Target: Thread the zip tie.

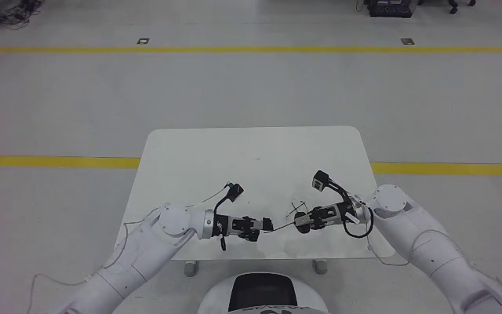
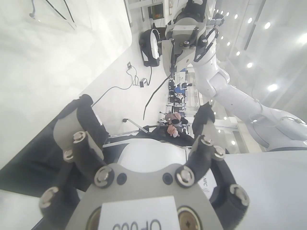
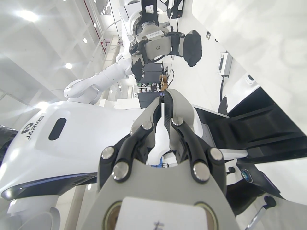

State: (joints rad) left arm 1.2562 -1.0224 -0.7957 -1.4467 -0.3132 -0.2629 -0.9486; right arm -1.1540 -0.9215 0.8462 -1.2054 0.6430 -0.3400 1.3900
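Near the table's front edge my right gripper [image 1: 303, 223] is shut on one end of a thin black zip tie [image 1: 282, 226]. The tie points across toward my left gripper [image 1: 257, 228]. In the left wrist view the tie [image 2: 156, 89] curves out from the right gripper [image 2: 171, 58], and its free tip ends between the widely spread fingers [image 2: 81, 113] of the open left gripper [image 2: 144, 107], touching neither. In the right wrist view the right gripper [image 3: 164, 98] has its jaws pressed together, with the left gripper [image 3: 163, 56] facing it, open.
A few loose black zip ties [image 1: 295, 208] lie on the white table [image 1: 251, 157] just behind the grippers, also seen on the tabletop [image 2: 57, 10]. The table's front edge runs close under both wrists. Bare floor with yellow lines surrounds the table.
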